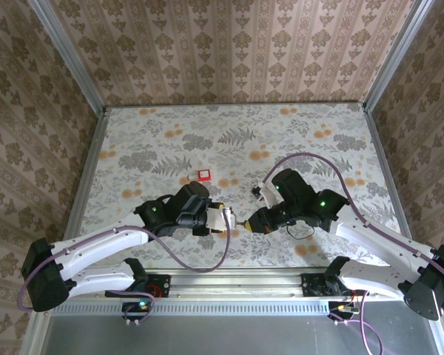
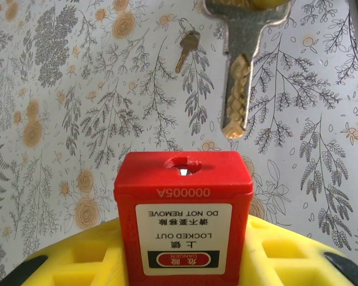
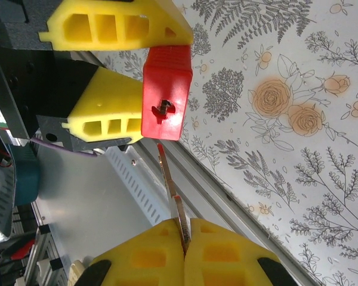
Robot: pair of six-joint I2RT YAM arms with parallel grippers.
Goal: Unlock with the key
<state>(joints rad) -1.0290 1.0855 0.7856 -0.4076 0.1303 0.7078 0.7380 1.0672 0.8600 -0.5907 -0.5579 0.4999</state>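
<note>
Across the top external view, both arms reach inward over the floral table (image 1: 318,126) and meet just below frame centre. Left gripper (image 1: 223,219) comes in from the left, its fingers part-way apart and clamped on the padlock (image 1: 228,217), which is small and hard to make out here. Right gripper (image 1: 253,220) faces it from the right, pinched fully together on the key (image 1: 240,221); the two tips sit very near each other. A small red square piece (image 1: 204,174) lies on the table above them, well apart. Left wrist view: the red padlock (image 2: 184,208) stands at lower centre between yellow fingers (image 2: 77,262), its label reading upside down, LOCKED OUT, DO NOT REMOVE. Its keyhole (image 2: 185,167) faces the top of the frame. The key (image 2: 238,89) hangs down from the upper edge, its tip near the keyhole, right of it, not inserted. A spare key (image 2: 187,49) on a ring lies flat on the table in the upper middle. Right wrist view: yellow fingers (image 3: 143,256) at the bottom edge press together on the key (image 3: 172,190), blade pointing up. Its tip stops just below the padlock (image 3: 166,95), close under the keyhole (image 3: 163,108), apart from it. The left gripper's yellow fingers (image 3: 107,113) grip the padlock from above and below at upper left.
</note>
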